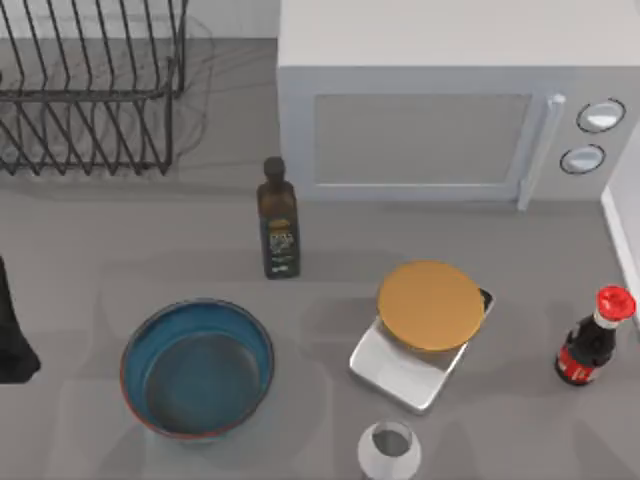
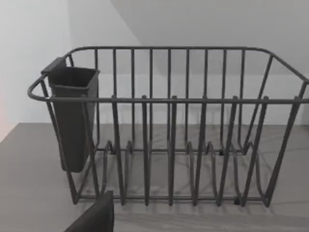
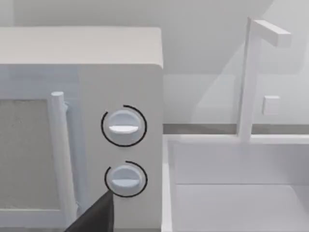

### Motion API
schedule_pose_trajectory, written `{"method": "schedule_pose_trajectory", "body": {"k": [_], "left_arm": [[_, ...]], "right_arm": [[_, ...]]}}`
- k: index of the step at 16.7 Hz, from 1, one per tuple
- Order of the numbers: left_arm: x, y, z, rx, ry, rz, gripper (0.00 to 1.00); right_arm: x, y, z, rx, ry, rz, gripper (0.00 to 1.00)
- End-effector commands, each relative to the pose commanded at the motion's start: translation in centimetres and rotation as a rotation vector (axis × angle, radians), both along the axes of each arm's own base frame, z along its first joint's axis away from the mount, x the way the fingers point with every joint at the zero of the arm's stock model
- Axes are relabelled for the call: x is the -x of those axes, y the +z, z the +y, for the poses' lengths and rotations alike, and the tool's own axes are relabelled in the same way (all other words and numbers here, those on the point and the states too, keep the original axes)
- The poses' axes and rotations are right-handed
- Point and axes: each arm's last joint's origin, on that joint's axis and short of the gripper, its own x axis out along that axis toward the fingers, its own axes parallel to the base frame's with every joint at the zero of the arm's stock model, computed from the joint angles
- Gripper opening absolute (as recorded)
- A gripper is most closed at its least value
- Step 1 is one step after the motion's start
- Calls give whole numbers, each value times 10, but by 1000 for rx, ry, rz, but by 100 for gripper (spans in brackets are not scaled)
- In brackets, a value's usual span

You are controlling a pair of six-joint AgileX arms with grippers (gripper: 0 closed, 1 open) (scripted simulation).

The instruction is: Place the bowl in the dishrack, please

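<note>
A dark wedge of the left gripper (image 2: 94,218) juts into the left wrist view; whether it is spread or closed cannot be told. It is held low and level, pointed straight at the dishrack (image 2: 169,145), which stands ahead of it and apart from it, upright on the grey table (image 2: 29,193). A dark holder (image 2: 72,121) hangs on one end of the rack. From above, a dark part of the left arm (image 1: 12,335) sits at the table's left edge. The bowl (image 1: 198,368) rests on the table just to the right of it, open side up and touched by nothing. The rack is in the far left corner, well apart from the bowl.

The right gripper (image 3: 94,216) likewise shows as a dark wedge, and its state cannot be told either. It points at the two knobs (image 3: 123,126) of the white microwave (image 3: 82,53), close in front of them.

Further out, between bowl and microwave, stands a dark bottle (image 1: 277,220). Right of the bowl lie an orange disc (image 1: 430,305) on a silver scale (image 1: 400,370), a white cup (image 1: 389,448) and a red-capped bottle (image 1: 593,338).
</note>
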Motion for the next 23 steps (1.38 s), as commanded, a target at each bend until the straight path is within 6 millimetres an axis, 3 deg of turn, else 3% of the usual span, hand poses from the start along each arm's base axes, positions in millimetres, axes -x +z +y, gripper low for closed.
{"method": "schedule_pose_trajectory", "body": {"k": [5, 9, 12, 17, 23], "left_arm": [[0, 11, -4, 33, -35, 56, 100], [-8, 47, -16, 122, -125, 257, 100], [-31, 76, -34, 179, -183, 513, 100], [-87, 95, -89, 179, -195, 1008, 100], [-133, 85, -175, 73, -100, 1414, 100]], "right_arm": [[0, 0, 0, 0, 0, 0, 100], [0, 0, 0, 0, 0, 0, 100], [0, 0, 0, 0, 0, 0, 100], [0, 0, 0, 0, 0, 0, 100], [0, 0, 0, 0, 0, 0, 100]]}}
